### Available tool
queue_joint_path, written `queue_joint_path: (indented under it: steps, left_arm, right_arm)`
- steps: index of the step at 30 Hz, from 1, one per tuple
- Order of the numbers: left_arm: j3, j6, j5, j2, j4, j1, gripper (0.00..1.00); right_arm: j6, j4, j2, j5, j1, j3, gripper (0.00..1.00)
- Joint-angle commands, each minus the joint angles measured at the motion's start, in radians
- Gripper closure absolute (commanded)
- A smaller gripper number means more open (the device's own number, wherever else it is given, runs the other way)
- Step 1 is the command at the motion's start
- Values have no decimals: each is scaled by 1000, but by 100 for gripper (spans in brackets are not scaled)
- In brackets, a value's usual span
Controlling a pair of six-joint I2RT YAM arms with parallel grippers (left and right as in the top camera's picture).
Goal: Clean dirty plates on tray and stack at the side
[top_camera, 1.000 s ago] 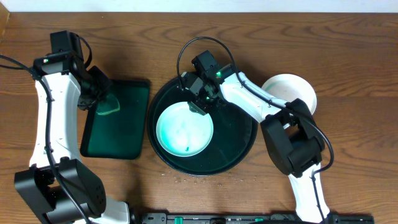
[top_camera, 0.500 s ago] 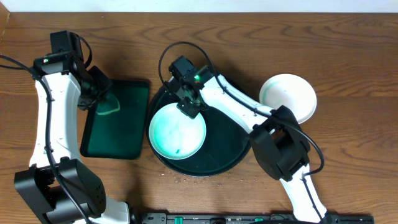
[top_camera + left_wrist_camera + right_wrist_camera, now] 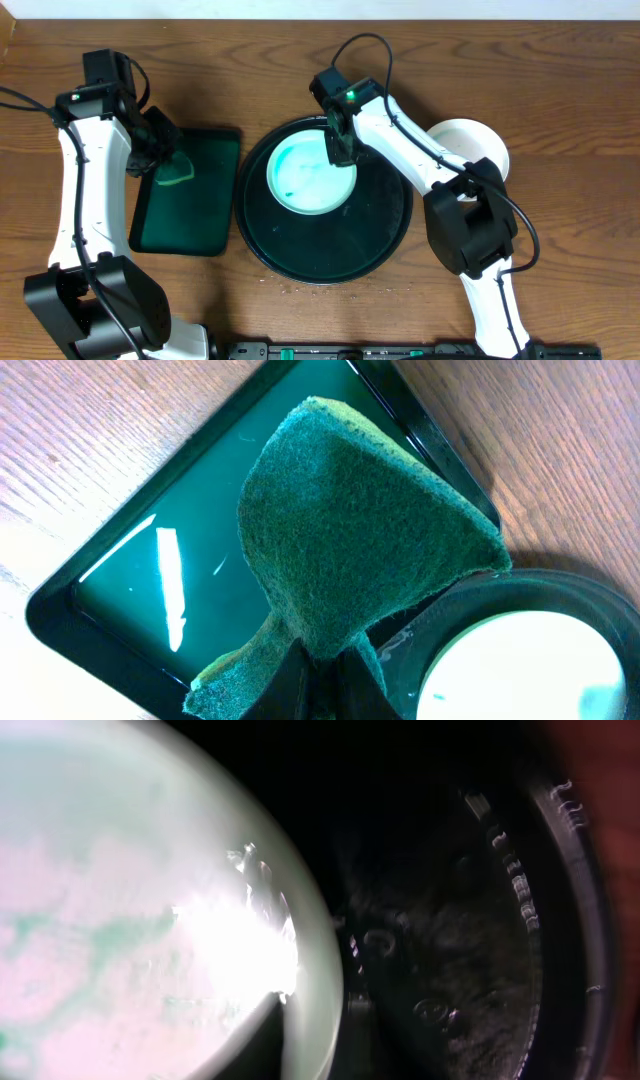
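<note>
Our right gripper (image 3: pixel 338 150) touches the dirty plate (image 3: pixel 300 182) at its edge, grip hidden; our left gripper (image 3: pixel 320 670) pinches the sponge (image 3: pixel 350 530), so we wipe next.

Round black tray (image 3: pixel 330 245), low rim, mid-table. White plate (image 3: pixel 305 178), smeared green, lies in its far-left part. White plate (image 3: pixel 478 140) on wood, right of tray.

Round tray (image 3: pixel 345 250) sits mid-table (image 3: pixel 560 80). Plate (image 3: pixel 300 180) lies in it, toward tray's back-left, w/ right gripper (image 3: pixel 338 152) opening at plate's right rim. 2nd plate (image 3: pixel 472 140) on table, just right of round tray, toward back. Small tray (image 3: pixel 195 215) just left of round tray, nearly touching. Sponge (image 3: pixel 360 550) over small tray's back-left, pinched in left gripper (image 3: pixel 163 158).
</note>
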Motion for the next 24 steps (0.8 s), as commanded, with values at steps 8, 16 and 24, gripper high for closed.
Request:
queue_joint_path:
  steps: [8, 16, 24]
  left_arm:
    - [-27, -11, 46, 4, -3, -118, 93]
    - [-55, -105, 31, 4, 48, -274, 93]
    - [-121, -166, 16, 24, 130, -373, 93]
  right_arm:
    - [-106, 61, -17, -158, -57, -40, 51]
    - [-119, 96, 11, -220, -116, -46, 91]
    - [-95, 97, 66, -294, -116, -55, 99]
